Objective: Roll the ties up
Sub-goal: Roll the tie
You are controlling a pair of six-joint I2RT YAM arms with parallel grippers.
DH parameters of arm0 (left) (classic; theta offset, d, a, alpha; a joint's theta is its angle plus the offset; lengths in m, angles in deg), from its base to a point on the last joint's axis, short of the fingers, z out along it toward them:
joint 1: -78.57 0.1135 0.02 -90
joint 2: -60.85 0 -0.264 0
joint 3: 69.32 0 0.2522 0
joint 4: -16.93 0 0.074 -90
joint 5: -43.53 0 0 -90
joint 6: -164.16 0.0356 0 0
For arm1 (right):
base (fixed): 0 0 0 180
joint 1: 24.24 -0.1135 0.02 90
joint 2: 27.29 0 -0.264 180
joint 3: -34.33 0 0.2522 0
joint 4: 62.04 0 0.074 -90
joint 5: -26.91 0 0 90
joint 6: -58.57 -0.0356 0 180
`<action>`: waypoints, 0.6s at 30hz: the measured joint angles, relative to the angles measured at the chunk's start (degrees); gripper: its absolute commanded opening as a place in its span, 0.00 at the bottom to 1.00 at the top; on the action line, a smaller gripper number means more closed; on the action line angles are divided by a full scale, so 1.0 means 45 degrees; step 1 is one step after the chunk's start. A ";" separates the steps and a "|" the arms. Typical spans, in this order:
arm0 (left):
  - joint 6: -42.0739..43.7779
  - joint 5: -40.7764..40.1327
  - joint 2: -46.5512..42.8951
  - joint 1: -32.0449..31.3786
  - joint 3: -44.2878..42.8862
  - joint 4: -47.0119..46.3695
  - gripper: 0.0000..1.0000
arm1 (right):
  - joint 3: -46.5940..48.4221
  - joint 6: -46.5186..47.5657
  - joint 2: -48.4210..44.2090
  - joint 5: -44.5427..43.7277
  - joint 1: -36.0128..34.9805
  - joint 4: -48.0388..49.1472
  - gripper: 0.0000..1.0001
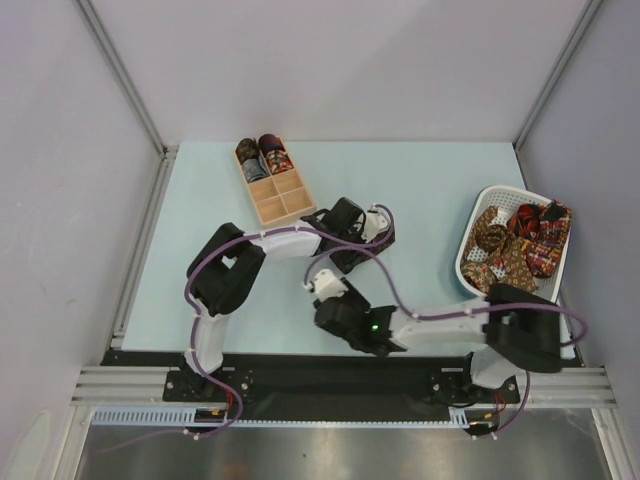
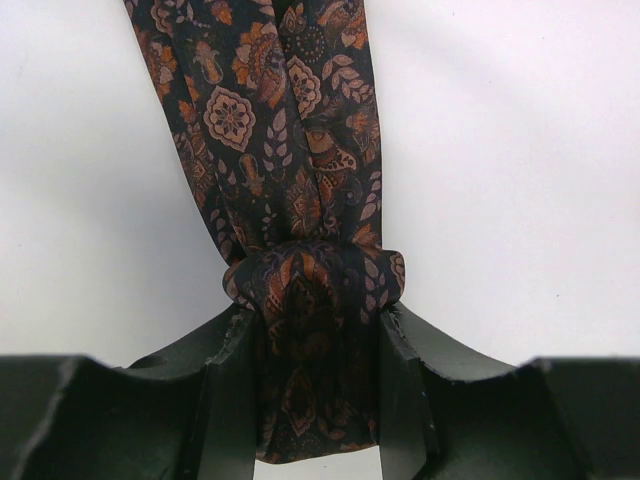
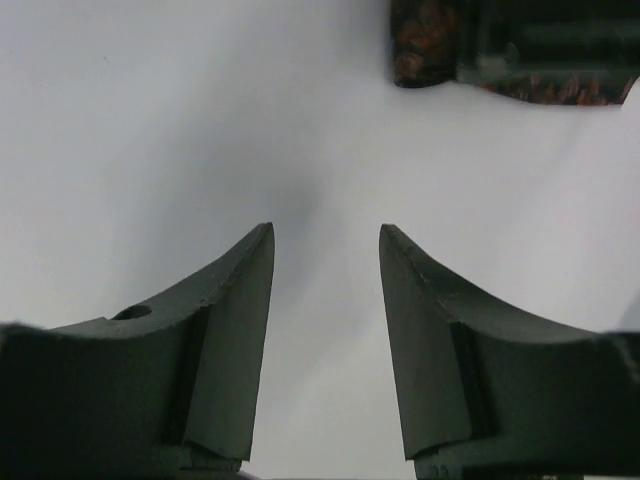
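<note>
My left gripper [image 2: 315, 320] is shut on a dark maroon paisley tie [image 2: 290, 130]. The fabric bunches at the fingertips and runs away from them over the pale table. In the top view the left gripper [image 1: 337, 240] is at mid-table, and the arms hide part of this tie. My right gripper [image 3: 325, 235] is open and empty over bare table. It is just in front of the left one in the top view [image 1: 330, 300]. A bit of the held tie [image 3: 425, 45] shows at the upper right of the right wrist view. Four rolled ties [image 1: 262, 158] sit in the wooden box [image 1: 283, 205].
A white plastic basket [image 1: 478, 215] at the right edge holds several loose red, gold and brown ties [image 1: 520, 245]. The wooden compartment box stands at the back left. The enclosure's walls and metal rails border the table.
</note>
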 measured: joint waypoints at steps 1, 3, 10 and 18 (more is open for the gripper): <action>0.0000 0.0000 0.0005 0.0000 -0.0010 0.0005 0.42 | 0.0831 0.0214 0.1039 -0.0549 -0.0272 -0.0306 0.51; 0.0000 0.0005 0.0019 0.0000 -0.0015 0.0015 0.42 | 0.2283 0.0602 0.2890 -0.1341 -0.0554 -0.0651 0.52; 0.0000 0.0019 0.0049 0.0000 -0.0092 0.0107 0.42 | 0.6975 0.1836 0.7791 -0.3060 -0.0617 -0.3036 0.54; -0.0019 -0.0010 0.0228 0.0000 -0.0447 0.0525 0.41 | 1.1560 0.2463 1.0749 -0.4328 0.0583 -0.5843 0.57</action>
